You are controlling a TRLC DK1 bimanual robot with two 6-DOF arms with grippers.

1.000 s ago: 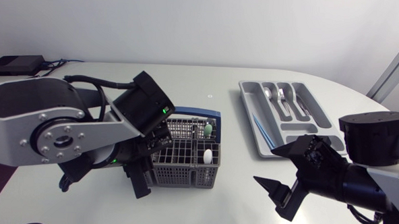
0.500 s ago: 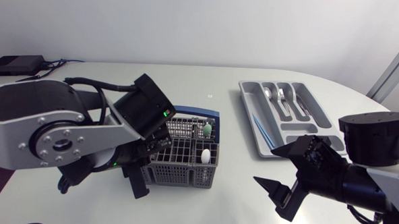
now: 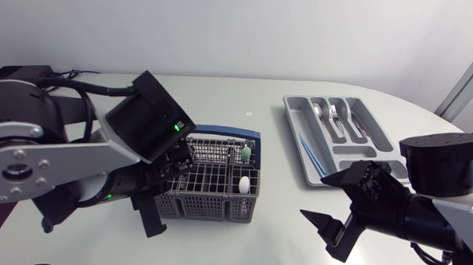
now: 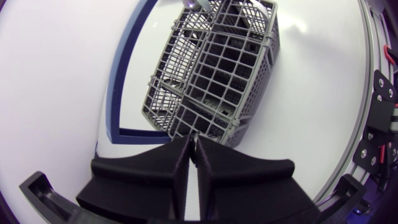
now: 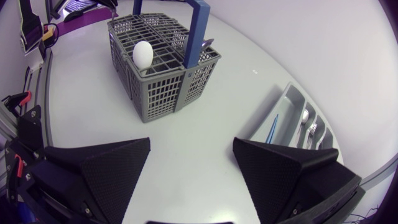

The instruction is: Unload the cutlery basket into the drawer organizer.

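**Head view.** The cutlery basket (image 3: 209, 207) stands left of centre on the table (image 3: 263, 245). The drawer organizer (image 3: 356, 151) lies well apart at the far right, holding spoons (image 3: 333, 114) and a blue-handled piece (image 3: 309, 152).

**Left wrist view.** Only here is it plain that my left gripper (image 4: 191, 138) has its fingers closed on a thin metal utensil, just beside the basket's near-left corner.

**Right wrist view.** My right gripper (image 5: 191, 146) is spread wide and empty at the near right. This view also shows a white egg-shaped thing (image 5: 143, 54) in the basket beside its blue handle (image 5: 199, 25).
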